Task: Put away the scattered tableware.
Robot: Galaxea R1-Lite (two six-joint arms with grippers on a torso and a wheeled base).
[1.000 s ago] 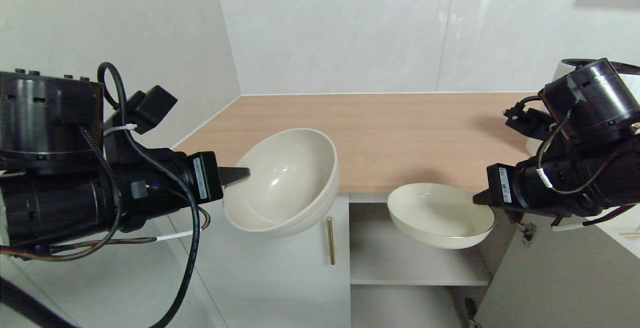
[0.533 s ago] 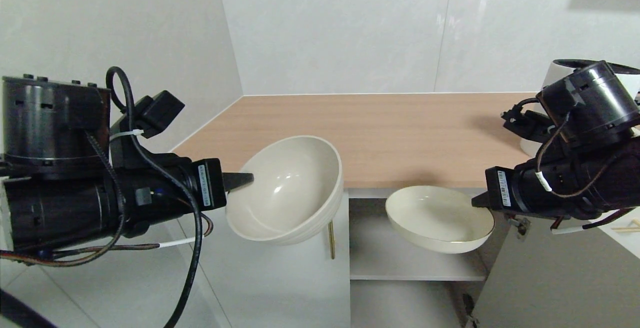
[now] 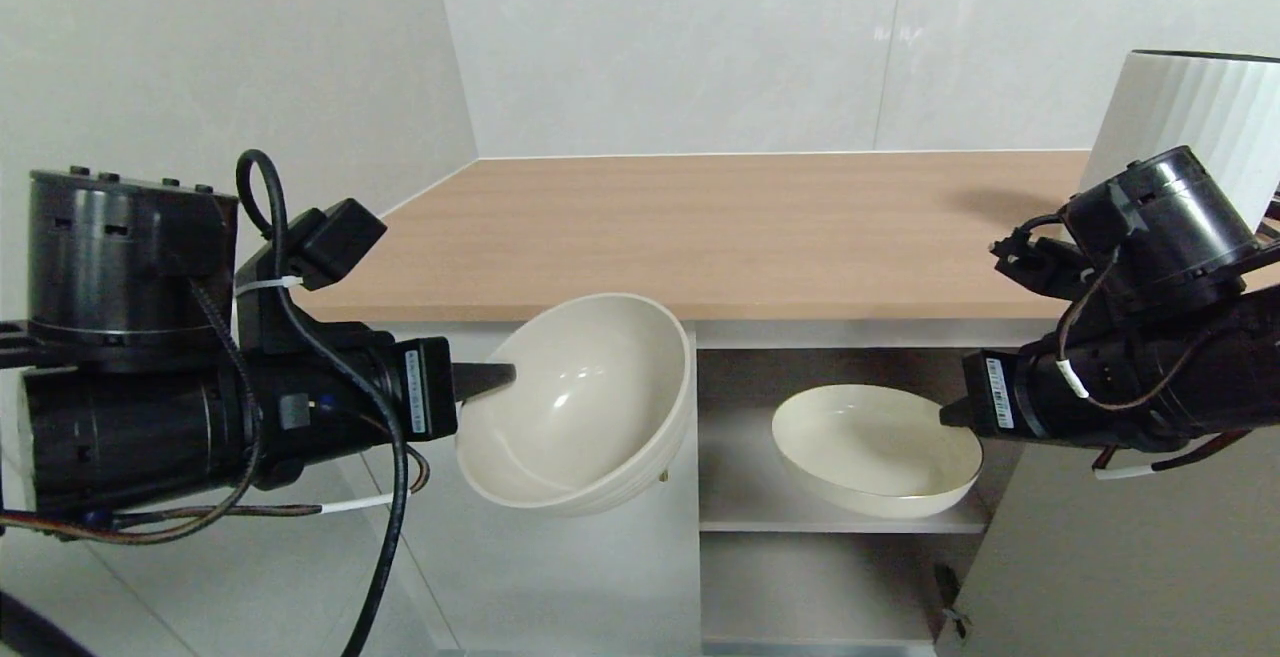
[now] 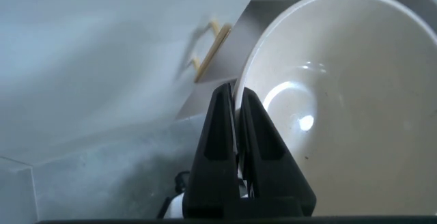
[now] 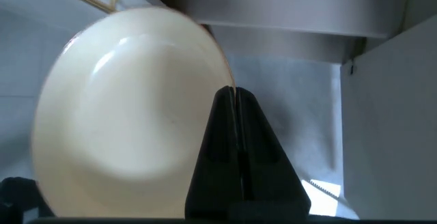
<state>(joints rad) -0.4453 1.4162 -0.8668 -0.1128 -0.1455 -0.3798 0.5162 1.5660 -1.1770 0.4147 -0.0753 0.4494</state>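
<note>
While the left end effector (image 3: pixel 495 374) pinches the deep bowl (image 3: pixel 580 407) before the cupboard door (image 3: pixel 600 577) and the right end effector (image 3: pixel 948 415) pinches the shallow bowl (image 3: pixel 870 447) at the open shelf (image 3: pixel 760 515), neither looks stowed yet.

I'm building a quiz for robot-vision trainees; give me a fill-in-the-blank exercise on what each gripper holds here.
1. The left gripper pinches the deep bowl at its ____.
2. The shallow dish in the right gripper is ____ inside.
3. The cabinet compartment beside the shallow dish stands ____.
Missing words: rim; empty; open.
</note>
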